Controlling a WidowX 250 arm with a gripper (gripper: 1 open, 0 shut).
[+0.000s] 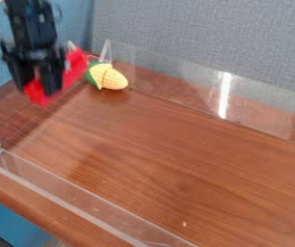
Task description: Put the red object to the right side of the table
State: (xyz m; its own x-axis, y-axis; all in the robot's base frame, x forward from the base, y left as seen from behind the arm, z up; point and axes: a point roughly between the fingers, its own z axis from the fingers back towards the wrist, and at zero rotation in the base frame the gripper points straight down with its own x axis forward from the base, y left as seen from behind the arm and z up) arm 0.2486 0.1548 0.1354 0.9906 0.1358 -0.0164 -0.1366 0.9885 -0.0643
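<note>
Red object (73, 69), blurred, is held up above the far left part of the table (176, 154) as the camera sees it, gripped by the dark claw (44, 77), whose fingers stand partly apart with the block between them; the block slants, its upper end toward the right of the view and its lower end toward the left, with part of it hidden behind the fingers, and the arm (32, 24) comes down from the top left corner of the view, blurred as well. Just beside the block, on its right in the view, a yellow corn toy (108, 77) with a green end lies near the far left corner, close to the clear wall (176, 82) that runs along the back of the reddish-brown wood-grain top. Another clear wall (79, 203) crosses the lower left, slanting down toward the bottom of the view. A bright streak of reflected light (224, 94) shows on the back wall, right of the middle. Behind everything stand a grey textured panel (208, 34) and, at the left, a blue one (73, 19)
</note>
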